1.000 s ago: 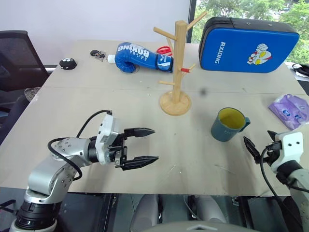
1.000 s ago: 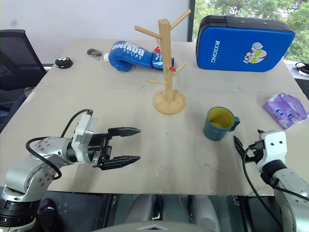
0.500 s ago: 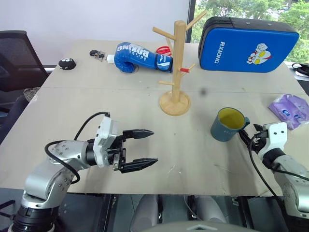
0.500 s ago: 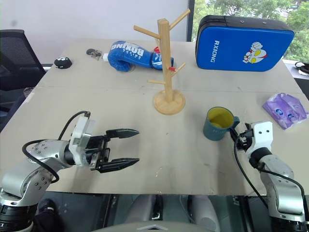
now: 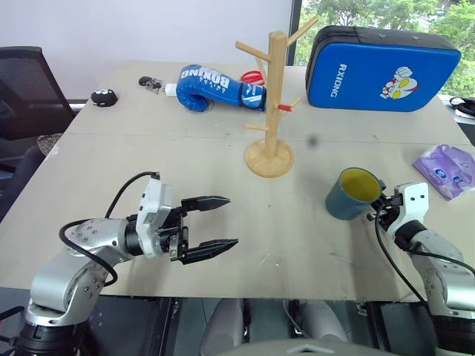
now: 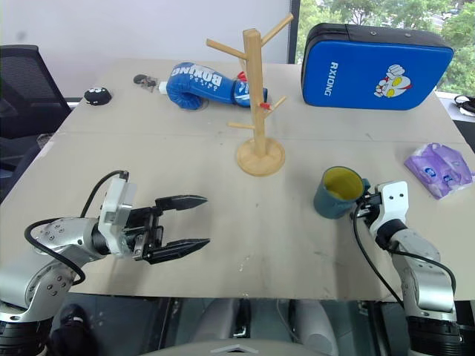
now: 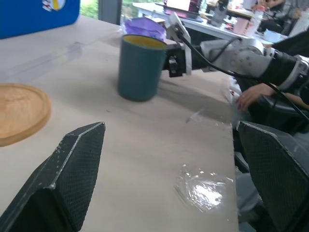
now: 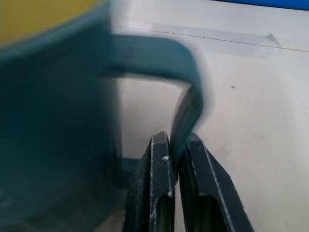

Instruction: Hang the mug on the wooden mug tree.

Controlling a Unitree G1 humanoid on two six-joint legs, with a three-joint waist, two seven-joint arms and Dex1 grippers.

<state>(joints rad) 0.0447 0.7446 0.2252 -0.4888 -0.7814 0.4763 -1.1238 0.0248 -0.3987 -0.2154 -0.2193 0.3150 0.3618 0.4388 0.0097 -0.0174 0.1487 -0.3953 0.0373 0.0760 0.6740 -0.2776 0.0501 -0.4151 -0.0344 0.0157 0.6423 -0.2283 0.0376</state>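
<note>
Pinching the loop handle, the right gripper (image 8: 174, 150) has its fingers (image 8: 157, 188) clenched on the thin outer bar of the mug (image 5: 355, 194), at the lower right of the head view. This hold probably keeps the loop free for a peg. The mug leans a little on the counter (image 5: 223, 159). The wooden mug tree (image 5: 270, 104) stands apart, toward the upper centre. The left gripper (image 5: 209, 226) hangs with released fingers at lower left, likely waiting.

Blue-grey mug (image 5: 352, 194) (yellow inside), pale wooden mug tree (image 5: 271, 111), red-tipped peg.
</note>
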